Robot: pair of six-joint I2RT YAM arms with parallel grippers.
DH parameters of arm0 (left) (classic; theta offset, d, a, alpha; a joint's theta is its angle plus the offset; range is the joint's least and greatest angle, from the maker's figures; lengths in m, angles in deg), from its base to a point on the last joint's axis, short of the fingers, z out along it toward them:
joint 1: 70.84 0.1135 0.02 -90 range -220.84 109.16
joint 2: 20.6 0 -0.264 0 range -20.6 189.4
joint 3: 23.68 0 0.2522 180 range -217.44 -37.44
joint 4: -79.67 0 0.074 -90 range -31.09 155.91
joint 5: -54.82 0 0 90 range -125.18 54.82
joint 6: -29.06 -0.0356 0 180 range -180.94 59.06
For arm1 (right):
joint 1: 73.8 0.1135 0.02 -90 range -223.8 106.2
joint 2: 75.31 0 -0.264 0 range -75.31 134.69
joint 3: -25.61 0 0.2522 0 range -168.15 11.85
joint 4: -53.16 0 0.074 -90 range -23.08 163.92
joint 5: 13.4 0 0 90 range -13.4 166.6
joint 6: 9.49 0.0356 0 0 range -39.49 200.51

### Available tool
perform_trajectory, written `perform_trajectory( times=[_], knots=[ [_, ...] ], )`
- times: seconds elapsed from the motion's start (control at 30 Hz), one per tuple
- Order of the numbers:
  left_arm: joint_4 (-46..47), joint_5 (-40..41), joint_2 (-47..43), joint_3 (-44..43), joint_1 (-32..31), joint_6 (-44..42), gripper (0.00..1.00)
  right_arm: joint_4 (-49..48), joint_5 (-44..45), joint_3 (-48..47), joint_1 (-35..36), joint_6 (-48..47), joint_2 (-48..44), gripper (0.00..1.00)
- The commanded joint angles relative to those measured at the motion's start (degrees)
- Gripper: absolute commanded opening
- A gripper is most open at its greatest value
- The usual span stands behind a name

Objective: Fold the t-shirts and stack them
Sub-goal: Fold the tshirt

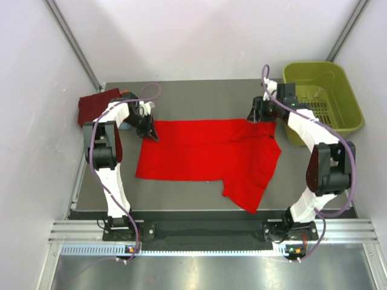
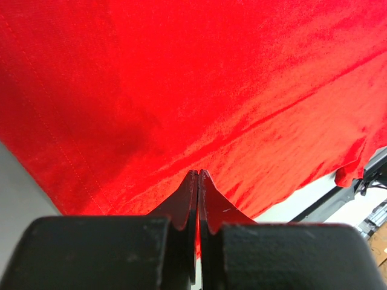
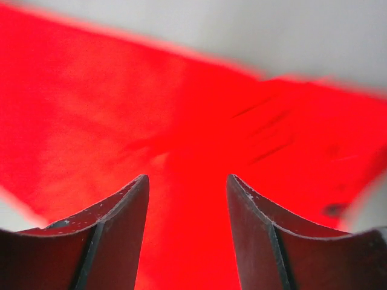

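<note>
Across the middle of the bench (image 1: 199, 96) the red t-shirt (image 1: 199, 151) lies flat, long axis left to right. The left claw (image 1: 151, 134), pressed together, is at its far left corner; the right claw (image 1: 259, 116) hangs spread just above its far right corner.

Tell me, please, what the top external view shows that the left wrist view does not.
Only the top view: the olive-green basket at the far right, a dark maroon shirt at the far left, and the right claw by the far edge of the red t-shirt. Only the left wrist view: the left claw shut, a sliver of red cloth showing through the gap between its fingers. Both: the red t-shirt spread on the grey table.
</note>
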Motion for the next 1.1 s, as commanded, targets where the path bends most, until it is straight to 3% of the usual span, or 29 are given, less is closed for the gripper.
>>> perform_trajectory(
  times=[0.0,0.23,0.6,1.07],
  knots=[
    [0.39,-2.26,-1.45,-0.44,-0.09,0.88,0.0,1.15,-8.79,5.57,3.87,6.64,-2.5,0.54],
    [0.3,-1.38,-2.07,-0.62,-0.09,0.61,0.0,-0.44,-10.22,9.28,5.56,8.16,0.74,0.47],
    [0.48,-0.85,-2.95,0.09,-0.27,0.7,0.0,-0.44,-5.3,2.69,5.47,5.78,9.44,0.49],
    [0.74,-1.2,-1.45,-1.05,-0.26,0.96,0.0,0.79,-2.57,-0.13,5.99,3.85,12.61,0.5]
  ],
)
